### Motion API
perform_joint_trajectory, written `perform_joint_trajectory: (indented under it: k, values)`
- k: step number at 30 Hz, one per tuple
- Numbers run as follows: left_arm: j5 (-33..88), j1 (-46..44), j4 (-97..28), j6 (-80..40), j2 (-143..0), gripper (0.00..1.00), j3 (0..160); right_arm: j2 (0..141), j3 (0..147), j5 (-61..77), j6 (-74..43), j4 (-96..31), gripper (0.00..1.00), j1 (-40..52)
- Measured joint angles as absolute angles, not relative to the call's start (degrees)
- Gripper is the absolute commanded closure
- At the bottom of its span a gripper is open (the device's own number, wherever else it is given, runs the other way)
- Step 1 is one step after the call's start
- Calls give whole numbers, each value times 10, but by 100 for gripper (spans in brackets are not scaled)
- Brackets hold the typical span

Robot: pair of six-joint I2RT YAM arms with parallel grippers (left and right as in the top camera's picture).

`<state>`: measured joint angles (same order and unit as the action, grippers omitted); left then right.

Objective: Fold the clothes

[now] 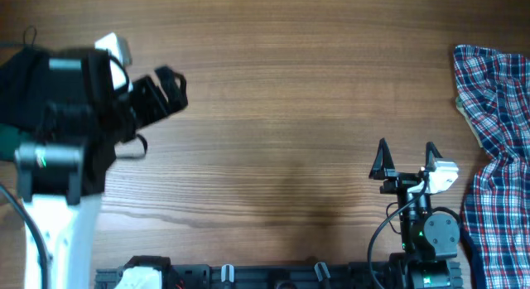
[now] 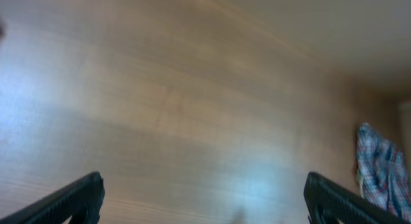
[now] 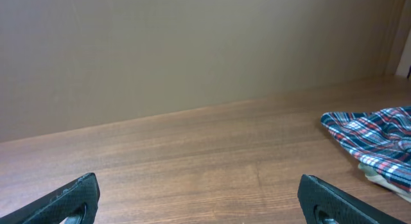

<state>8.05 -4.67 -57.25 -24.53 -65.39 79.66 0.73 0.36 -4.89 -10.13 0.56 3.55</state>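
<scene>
Left arm point(image 1: 66, 156) looms high over the counter point(image 1: 273, 115), with the left fingers point(image 1: 170, 90) spread wide and holding nothing. Crumpled at the counter's right edge lies the plaid shirt point(image 1: 497, 140). Just beside it, the right fingers point(image 1: 405, 166) are also wide and empty. They should probably drag the shirt to the centre and flatten it before folding.
</scene>
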Motion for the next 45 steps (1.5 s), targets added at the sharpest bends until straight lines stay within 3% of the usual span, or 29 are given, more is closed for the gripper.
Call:
perform_joint_trajectory:
  k: [6, 12, 27, 34, 45]
  values:
    - [67, -47, -235, -246, -463, 0, 388, 7, 4, -47, -101, 5, 0, 36]
    - [62, -47, 71, -246, -335, 0, 120, 7, 4, -47, -101, 4, 1, 36]
    - [43, -24, 77, -231, -164, 0, 7, 7, 4, -47, -101, 4, 0, 36]
    - [36, -24, -38, -153, -39, 0, 6, 7, 4, -47, -101, 5, 0, 36]
    - [28, -10, -39, -97, -8, 0, 6, 7, 4, -47, -101, 4, 0, 36]
